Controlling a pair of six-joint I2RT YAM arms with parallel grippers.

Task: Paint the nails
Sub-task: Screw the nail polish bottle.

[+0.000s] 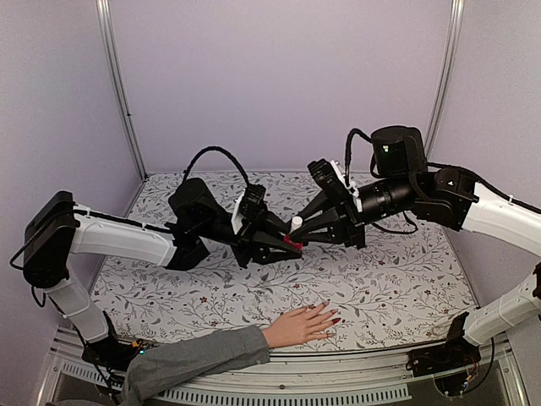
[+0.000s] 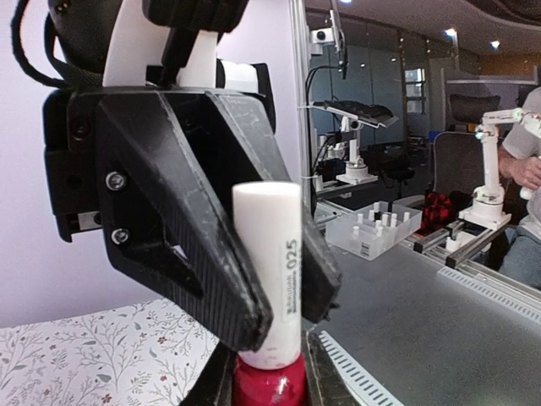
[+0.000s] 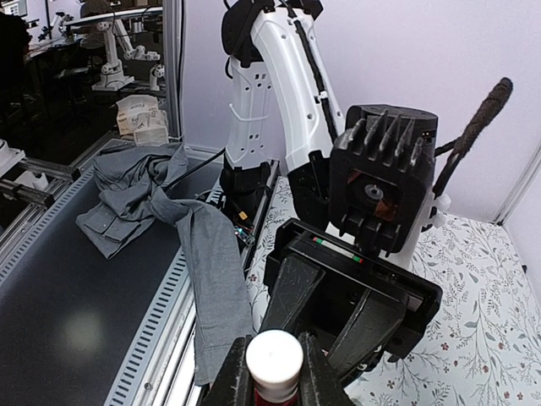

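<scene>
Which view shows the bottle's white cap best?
Left wrist: the white cap stands large and side-on, printed digits legible, the right arm's jaws closed on it. Right wrist shows only its round top end-on. Top external shows a tiny white speck between the arms.

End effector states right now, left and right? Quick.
Left end effector: closed, holding the red nail polish bottle.
Right end effector: closed on the bottle's white cap.

Bright even light, soft shadows, wide-angle edge distortion.
</scene>
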